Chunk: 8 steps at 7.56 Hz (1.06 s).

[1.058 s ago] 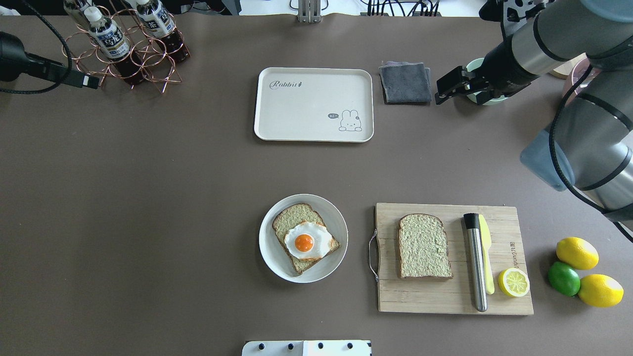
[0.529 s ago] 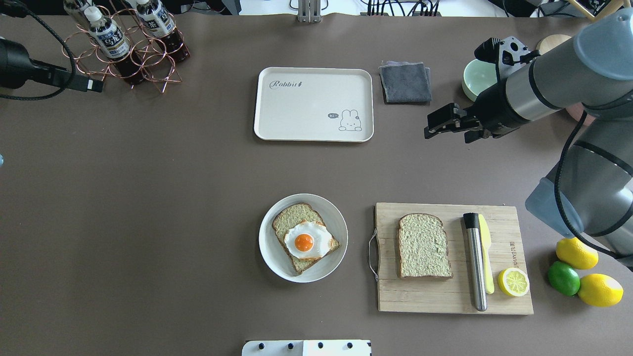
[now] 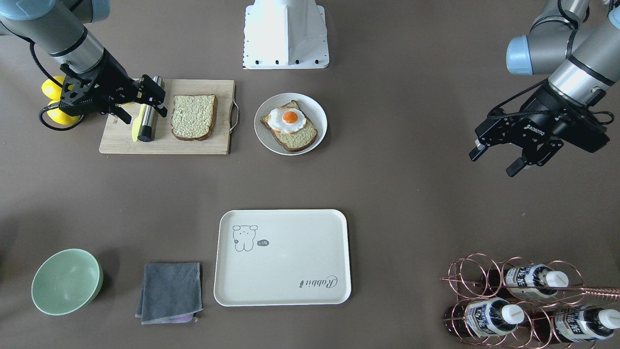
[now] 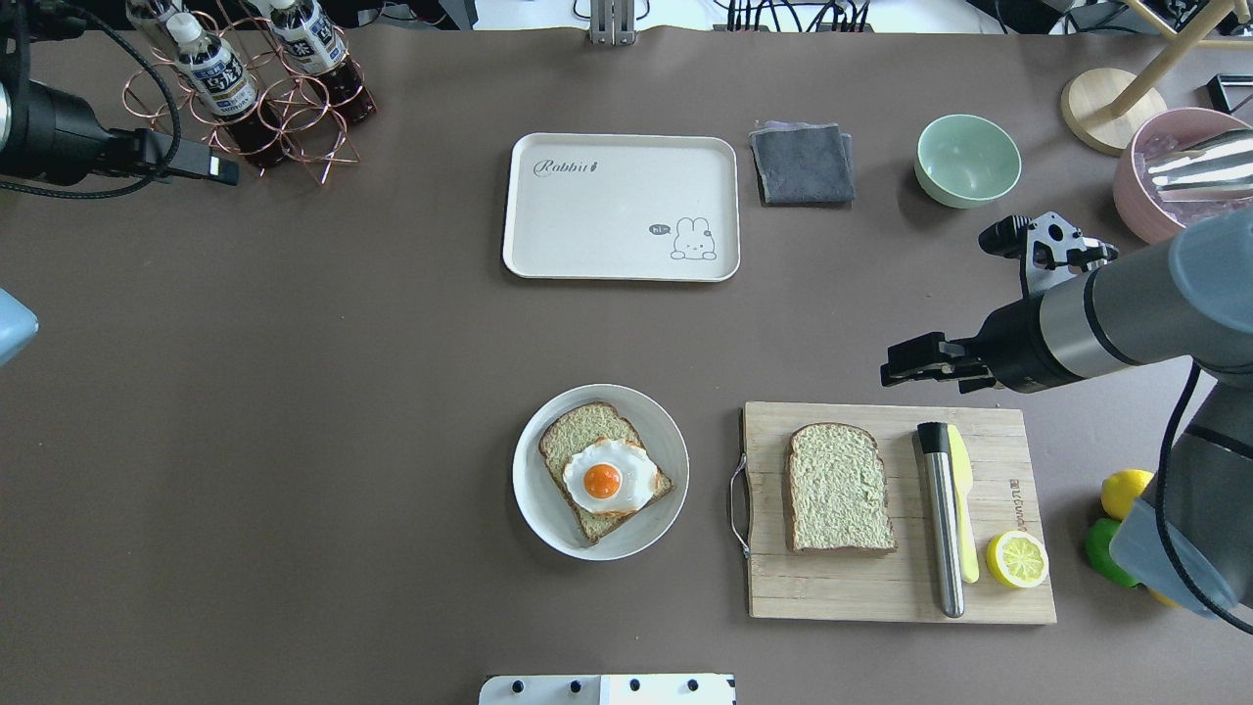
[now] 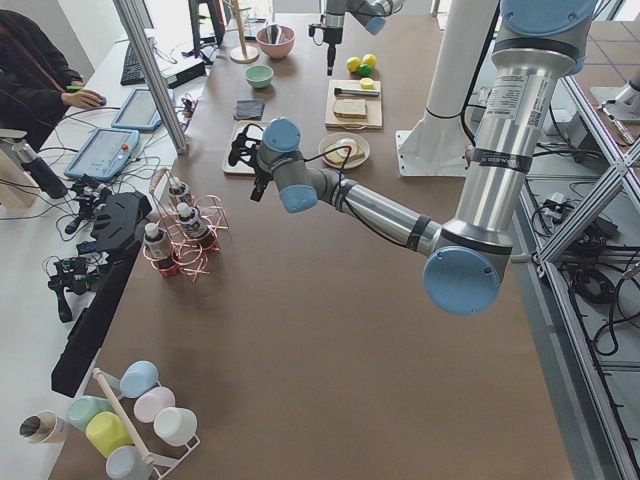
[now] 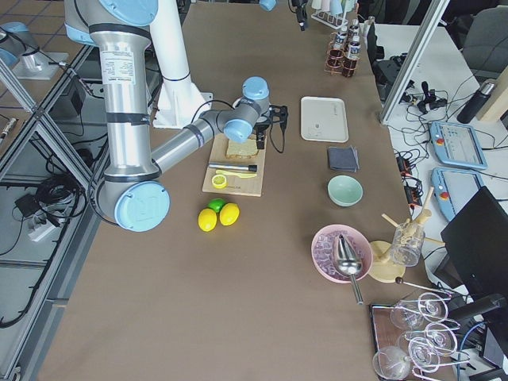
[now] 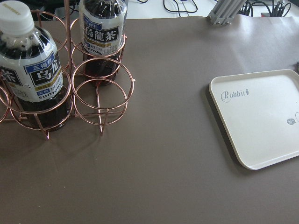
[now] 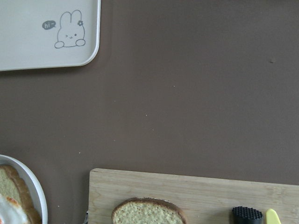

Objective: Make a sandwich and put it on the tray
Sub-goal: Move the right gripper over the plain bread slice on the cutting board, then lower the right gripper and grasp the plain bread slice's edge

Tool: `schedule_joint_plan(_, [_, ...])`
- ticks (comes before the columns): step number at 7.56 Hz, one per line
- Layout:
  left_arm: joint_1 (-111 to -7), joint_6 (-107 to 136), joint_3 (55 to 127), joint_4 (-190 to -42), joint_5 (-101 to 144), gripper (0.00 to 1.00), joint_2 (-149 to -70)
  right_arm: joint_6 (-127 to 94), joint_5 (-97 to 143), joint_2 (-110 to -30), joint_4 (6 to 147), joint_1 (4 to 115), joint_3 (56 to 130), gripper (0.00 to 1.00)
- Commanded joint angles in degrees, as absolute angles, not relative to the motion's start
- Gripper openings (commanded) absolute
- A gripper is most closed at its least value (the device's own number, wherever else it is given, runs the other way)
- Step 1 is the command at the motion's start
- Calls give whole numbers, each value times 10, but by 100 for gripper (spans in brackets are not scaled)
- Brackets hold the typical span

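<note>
The sandwich lies in two parts. One bread slice topped with the fried egg (image 4: 602, 480) rests on a round white plate (image 4: 548, 446). The other bread slice (image 4: 840, 487) lies bare on a wooden cutting board (image 4: 881, 592). The cream tray (image 4: 622, 206) sits further out on the table with nothing on it. My right gripper (image 4: 896, 367) hangs open and holds nothing, above the board's far edge near the steel rod (image 4: 942, 519). Far to the left, near the bottle rack, my left gripper (image 3: 491, 165) is open with nothing in it.
On the board lie a yellow knife (image 4: 962, 509) and half a lemon (image 4: 1016, 559). Lemons and a lime (image 4: 1116, 548) sit to its right. Beyond are a grey cloth (image 4: 803, 164), a green bowl (image 4: 967, 160) and a copper bottle rack (image 4: 255, 88).
My right arm swung back from beside the green bowl toward me and now hovers at the cutting board's far edge. The left gripper crept slightly rightward.
</note>
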<state>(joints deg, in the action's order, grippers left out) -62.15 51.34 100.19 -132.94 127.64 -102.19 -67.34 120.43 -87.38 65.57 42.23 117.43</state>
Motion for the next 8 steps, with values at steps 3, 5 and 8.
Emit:
schedule_joint_plan(3, [-604,546,997,-1332,1268,98,-1029,-739,1099,-912,579,305,1160,100])
schedule_joint_plan(5, [-604,546,998,-1332,1268,98,-1032,-773,1051,-916,558,268,1157,100])
schedule_joint_plan(8, [-604,546,998,-1332,1269,98,-1033,-774,1050,-915,548,259,1144,99])
